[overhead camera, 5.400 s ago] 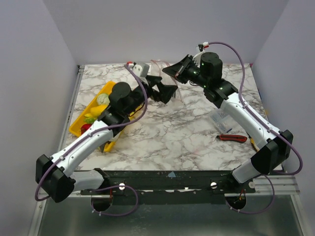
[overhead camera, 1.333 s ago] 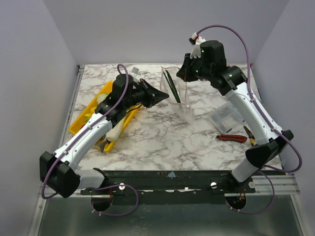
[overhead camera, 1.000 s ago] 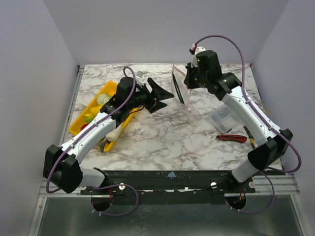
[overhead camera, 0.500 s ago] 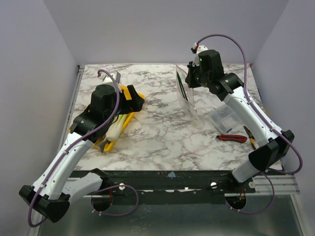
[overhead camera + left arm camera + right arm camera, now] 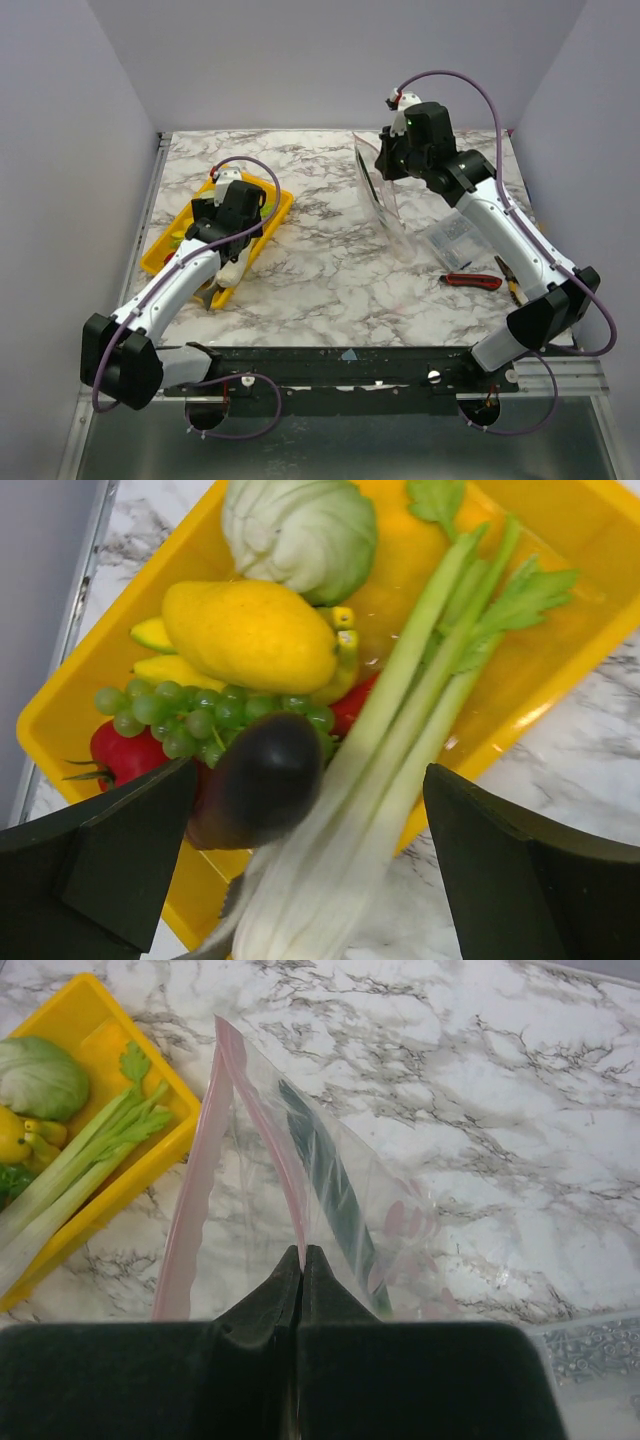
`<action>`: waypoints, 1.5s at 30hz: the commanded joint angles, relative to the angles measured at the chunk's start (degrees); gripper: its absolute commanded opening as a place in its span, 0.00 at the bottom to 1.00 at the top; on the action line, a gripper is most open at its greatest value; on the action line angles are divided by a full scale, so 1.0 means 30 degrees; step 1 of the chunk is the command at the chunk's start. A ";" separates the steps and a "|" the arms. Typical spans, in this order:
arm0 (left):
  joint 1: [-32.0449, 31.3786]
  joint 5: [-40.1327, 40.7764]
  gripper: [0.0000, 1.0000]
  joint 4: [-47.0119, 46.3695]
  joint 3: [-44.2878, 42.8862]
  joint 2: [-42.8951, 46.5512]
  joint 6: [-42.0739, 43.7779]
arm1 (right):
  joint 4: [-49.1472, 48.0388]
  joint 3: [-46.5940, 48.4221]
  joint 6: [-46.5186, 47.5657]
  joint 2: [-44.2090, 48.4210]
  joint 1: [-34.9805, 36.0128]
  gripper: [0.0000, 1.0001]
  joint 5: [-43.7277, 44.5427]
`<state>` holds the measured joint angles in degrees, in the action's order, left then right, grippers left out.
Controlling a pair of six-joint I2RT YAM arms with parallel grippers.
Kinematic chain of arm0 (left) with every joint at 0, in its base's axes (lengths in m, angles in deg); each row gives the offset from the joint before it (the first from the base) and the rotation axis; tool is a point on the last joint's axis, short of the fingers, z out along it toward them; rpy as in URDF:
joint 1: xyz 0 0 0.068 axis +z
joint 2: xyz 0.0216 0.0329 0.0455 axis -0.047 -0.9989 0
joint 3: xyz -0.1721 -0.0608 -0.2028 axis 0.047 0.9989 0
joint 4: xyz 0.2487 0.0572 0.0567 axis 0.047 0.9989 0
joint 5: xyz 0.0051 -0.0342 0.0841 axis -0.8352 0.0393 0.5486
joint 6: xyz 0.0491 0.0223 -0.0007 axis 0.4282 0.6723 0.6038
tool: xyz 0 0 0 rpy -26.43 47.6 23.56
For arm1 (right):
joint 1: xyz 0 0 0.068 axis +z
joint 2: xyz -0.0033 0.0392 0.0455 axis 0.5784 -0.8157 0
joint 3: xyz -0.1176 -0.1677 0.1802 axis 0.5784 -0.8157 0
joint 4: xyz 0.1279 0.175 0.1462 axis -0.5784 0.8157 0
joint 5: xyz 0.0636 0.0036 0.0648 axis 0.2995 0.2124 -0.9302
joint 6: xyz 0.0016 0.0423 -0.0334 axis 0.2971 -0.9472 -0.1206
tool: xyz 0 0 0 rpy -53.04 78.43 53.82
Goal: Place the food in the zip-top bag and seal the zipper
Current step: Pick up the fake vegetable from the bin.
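At nine o'clock, left fingers (image 5: 110, 870) gape above the eggplant (image 5: 260, 790); closing could snag celery (image 5: 400, 730). Right fingers (image 5: 270, 1310) pinch the zip-top bag (image 5: 330, 1190) at one o'clock; its mouth may sag.

top cam: high behind the arm bases, looking down on the whole marble table (image 5: 330, 270) | left wrist: super close, down into the yellow tray (image 5: 600, 525) | right wrist: close, looking along the zip-top bag (image 5: 250, 1180) | tray shows in all three
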<state>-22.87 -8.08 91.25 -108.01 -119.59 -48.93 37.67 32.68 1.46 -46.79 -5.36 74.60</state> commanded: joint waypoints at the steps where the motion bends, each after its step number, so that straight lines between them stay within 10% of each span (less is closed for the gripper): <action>1: 0.1657 0.0589 0.99 -0.0149 0.0233 -0.1113 -0.0482 | -0.0504 -0.0319 0.0611 0.0832 -0.0109 0.00 -0.0167; 14: 0.2540 0.0288 0.82 0.0808 0.0877 -0.2418 -0.1336 | -0.0778 -0.0607 0.0345 0.1270 -0.0094 0.00 -0.2251; 22: 0.2544 0.1791 0.22 0.2047 0.0963 -0.1058 -0.2758 | -0.0791 -0.0819 0.0139 0.1290 -0.0110 0.00 -0.2733; 27: 0.2529 0.2726 0.10 0.2123 0.0532 0.2171 -0.3013 | -0.0797 -0.0989 0.0104 0.1551 -0.0094 0.00 -0.2495; 37: 0.2470 -0.7087 0.00 -0.0008 -0.4308 0.6639 -0.2407 | -0.0814 -0.0419 -0.0223 0.0846 -0.0117 0.00 -0.2308; 45: 0.2405 -1.9735 0.00 -1.1952 -0.1596 0.8259 -0.7735 | -0.0826 -0.0228 -0.0729 0.0667 -0.0092 0.00 -0.3071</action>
<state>-15.64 -41.20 78.97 -117.60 -94.45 -61.08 36.36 30.25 0.59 -44.28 -5.41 67.56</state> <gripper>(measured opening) 0.468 0.006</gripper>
